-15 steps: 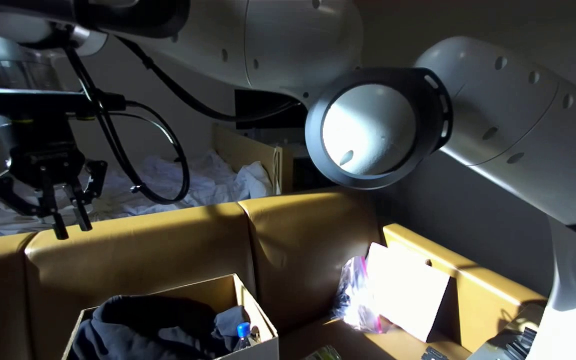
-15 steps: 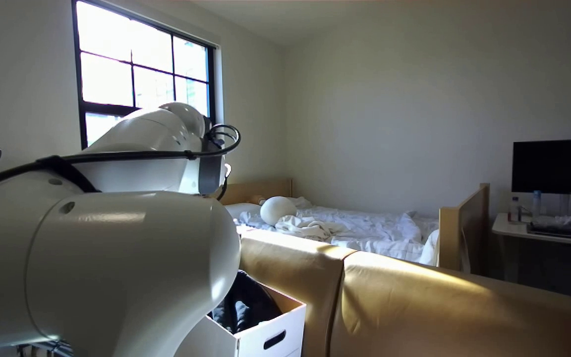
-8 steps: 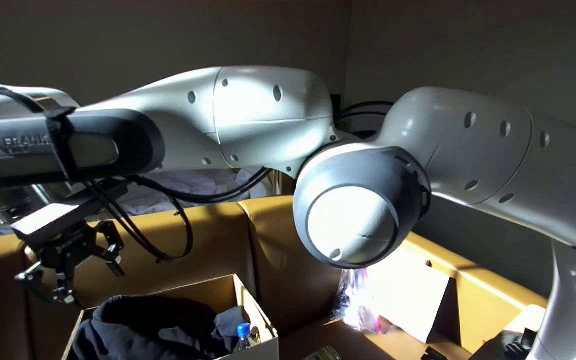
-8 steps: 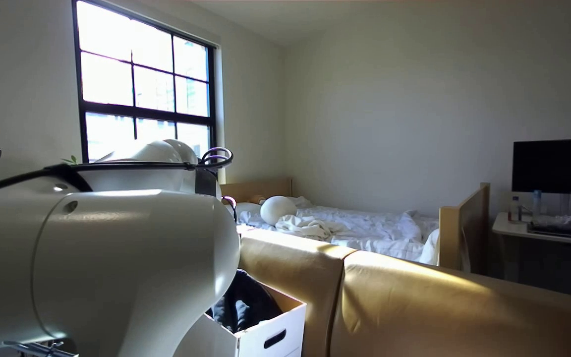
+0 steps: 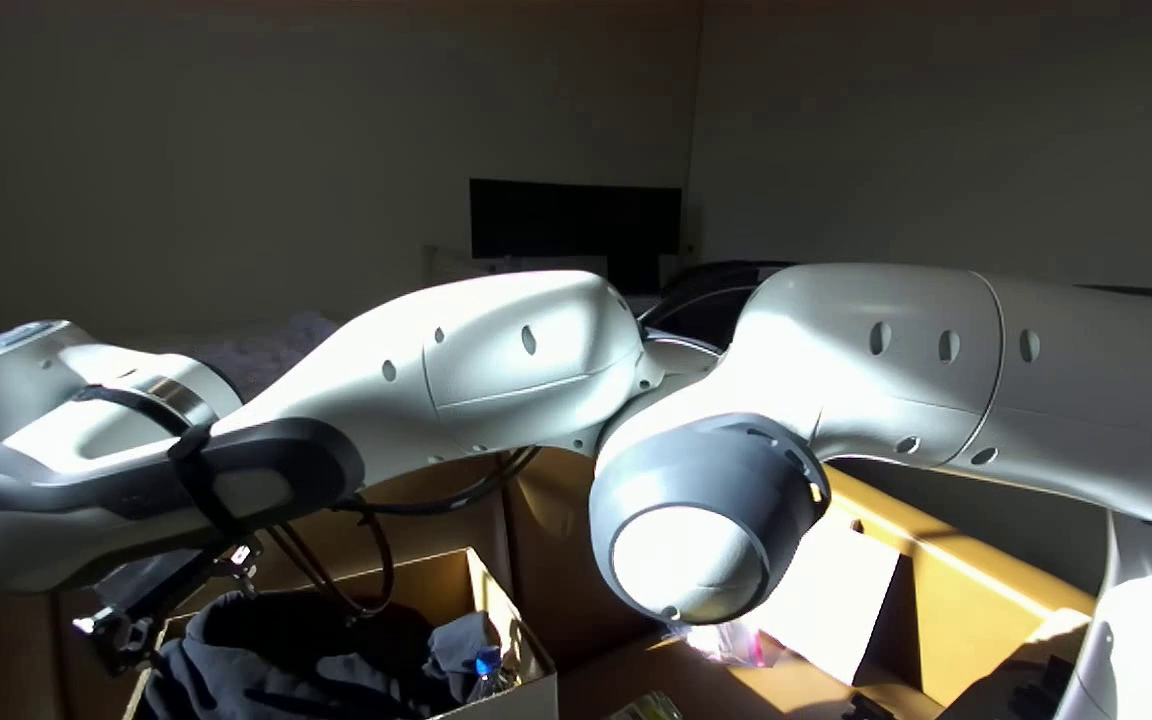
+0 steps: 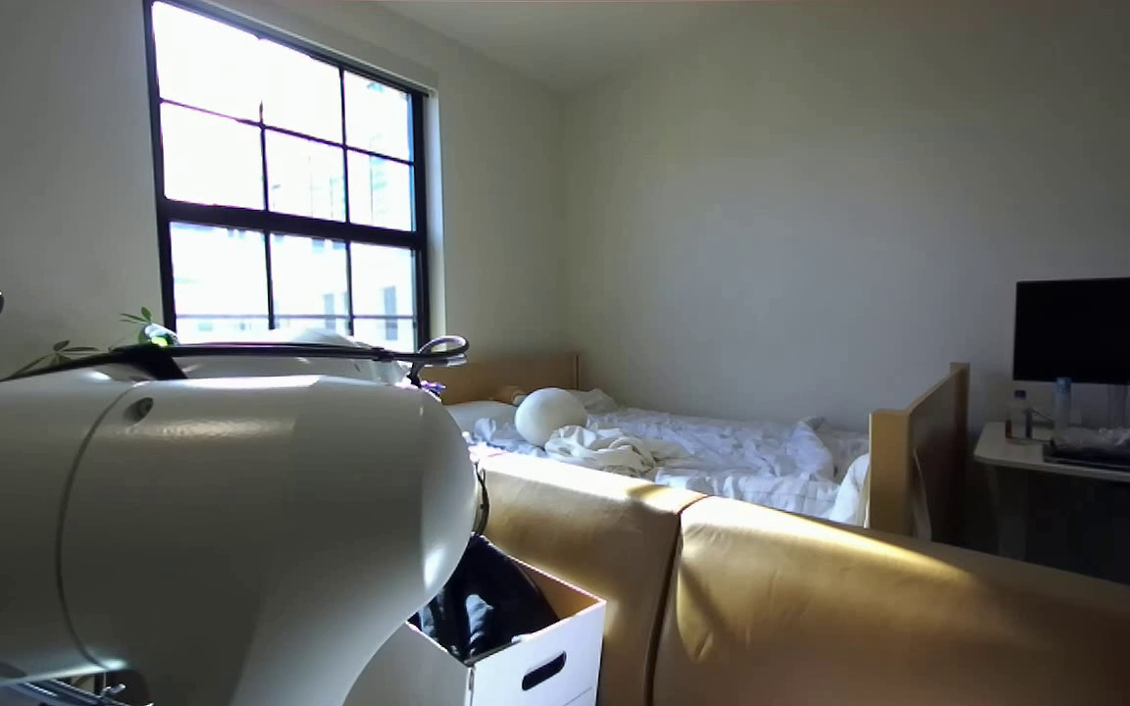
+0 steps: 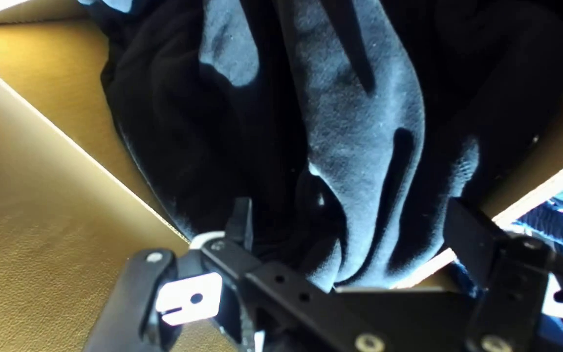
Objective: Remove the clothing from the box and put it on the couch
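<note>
Clothing [image 7: 350, 122] is seen as near-black navy, lightened to blue-grey where lit. Box [image 6: 580, 647] is coloured white outside, tan inside. Couch [image 6: 879, 608] is covered in mustard yellow, crossed by paler bands. Gripper [image 7: 354, 229] is finished in black, broken by bright white patches. Arm [image 5: 526, 310] is coloured white, fitted with dark grey joint covers [image 5: 736, 470]; cables [image 5: 426, 508] are shown black. Bottle cap [image 5: 488, 660] is tinted blue. Bedding [image 6: 722, 456] is seen white, as is the round object [image 6: 550, 416]; bed frame [image 6: 887, 471] is toned light brown. Window frame [image 6: 300, 225] and monitor [image 6: 1104, 333] are rendered black. Wall [image 6: 771, 196] is shown off-white in an exterior view; plant leaves [image 6: 140, 317] are seen green.
</note>
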You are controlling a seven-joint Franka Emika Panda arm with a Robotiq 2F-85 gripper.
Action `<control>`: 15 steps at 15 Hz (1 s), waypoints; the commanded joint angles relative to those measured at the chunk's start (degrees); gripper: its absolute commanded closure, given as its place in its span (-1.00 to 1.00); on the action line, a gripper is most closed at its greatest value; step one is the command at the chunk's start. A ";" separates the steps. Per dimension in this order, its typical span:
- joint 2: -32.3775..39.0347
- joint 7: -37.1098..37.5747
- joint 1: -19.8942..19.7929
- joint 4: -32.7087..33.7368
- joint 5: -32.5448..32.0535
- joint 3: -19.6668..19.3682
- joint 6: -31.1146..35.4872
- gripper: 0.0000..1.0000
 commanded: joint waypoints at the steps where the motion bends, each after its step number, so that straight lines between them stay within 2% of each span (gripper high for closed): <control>1: 1.58 -2.47 -2.93 -2.50 2.10 2.76 8.47 -1.00; 5: 2.87 -6.17 -5.58 -8.62 2.88 6.26 21.29 -1.00; 8: 3.25 -11.18 -6.90 -13.77 2.97 9.30 27.62 -1.00; 10: 3.30 -13.63 -7.36 -16.41 3.01 11.28 29.53 -1.00; 11: 3.34 -14.57 -7.20 -17.09 4.04 11.35 29.18 -0.50; 12: 3.40 -14.47 -7.14 -17.65 4.27 11.66 28.63 -0.48; 14: 3.43 -12.80 -7.00 -17.88 5.32 12.04 26.39 -0.20; 15: 1.96 -9.32 -7.00 -20.22 4.80 11.89 25.34 -0.09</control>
